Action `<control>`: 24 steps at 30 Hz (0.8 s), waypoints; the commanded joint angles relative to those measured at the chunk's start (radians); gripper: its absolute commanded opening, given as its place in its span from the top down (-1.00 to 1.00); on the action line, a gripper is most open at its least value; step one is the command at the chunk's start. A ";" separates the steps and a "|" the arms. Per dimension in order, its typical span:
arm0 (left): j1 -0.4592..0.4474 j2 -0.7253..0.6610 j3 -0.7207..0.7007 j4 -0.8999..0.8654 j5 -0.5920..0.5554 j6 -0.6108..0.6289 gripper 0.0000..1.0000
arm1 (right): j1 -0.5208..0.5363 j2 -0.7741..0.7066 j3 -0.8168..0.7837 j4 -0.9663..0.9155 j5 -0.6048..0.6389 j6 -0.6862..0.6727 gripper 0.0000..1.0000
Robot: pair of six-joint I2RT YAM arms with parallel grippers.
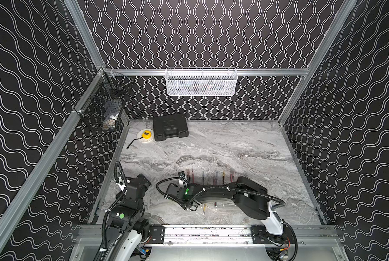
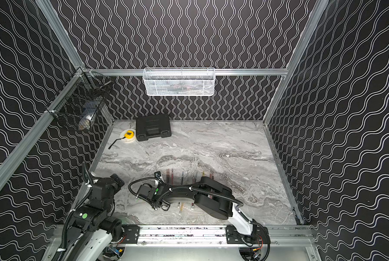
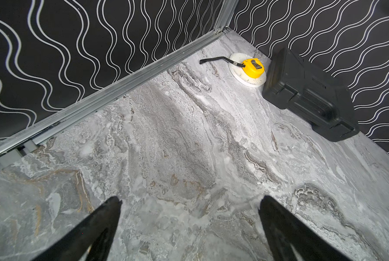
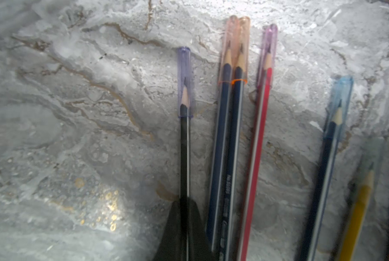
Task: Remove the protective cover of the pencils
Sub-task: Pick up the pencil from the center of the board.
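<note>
Right gripper [image 4: 184, 228]: jaws closed on the shaft of a black pencil [image 4: 184, 153]. We see the two dark fingers pinching it from either side. The pencil runs straight out ahead of the fingertips and lies along the marble table [image 4: 75, 113]. Its sharpened tip sits inside a clear violet cap [image 4: 184, 81], well ahead of the grip.

Just to the right of the held pencil we note two dark blue pencils [image 4: 228, 135], touching each other, their tips under orange caps [image 4: 235, 45]. Next comes a red pencil [image 4: 258, 140] with a purple cap [image 4: 268, 52]. Further to that side, apart from these, lie a dark pencil [image 4: 322, 180] under a blue cap [image 4: 340, 101] and a yellow pencil [image 4: 356, 214], too blurred to tell its cap.

In both top views the pencils [image 1: 214, 179] form a roughly parallel row. The right gripper is at the row's left end, with its arm lying across their middles.

Left gripper [image 3: 190, 201]: jaws wide apart, holding nothing, above the marble and well away from the row. Far ahead of it, a yellow tape measure [image 3: 253, 69] rests on a white disc [image 3: 245, 79], just beside a black case [image 3: 308, 97].
</note>
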 commanded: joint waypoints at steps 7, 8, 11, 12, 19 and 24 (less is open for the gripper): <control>0.001 0.007 0.003 -0.001 -0.019 -0.016 -0.99 | -0.029 -0.068 -0.094 0.157 -0.170 -0.136 1.00; 0.002 0.007 0.003 -0.002 -0.019 -0.017 -0.99 | -0.031 -0.062 -0.085 0.144 -0.164 -0.137 1.00; 0.001 0.006 0.004 -0.003 -0.019 -0.019 -0.99 | -0.031 -0.043 -0.064 0.119 -0.157 -0.137 1.00; 0.001 0.003 0.003 -0.003 -0.019 -0.018 -0.99 | -0.031 -0.042 -0.063 0.119 -0.158 -0.135 1.00; 0.001 -0.006 -0.002 0.004 -0.004 -0.009 -0.99 | -0.030 -0.068 -0.091 0.149 -0.125 -0.129 1.00; 0.001 -0.038 0.024 0.068 0.175 0.089 -0.99 | -0.030 -0.116 -0.145 0.237 -0.110 -0.153 1.00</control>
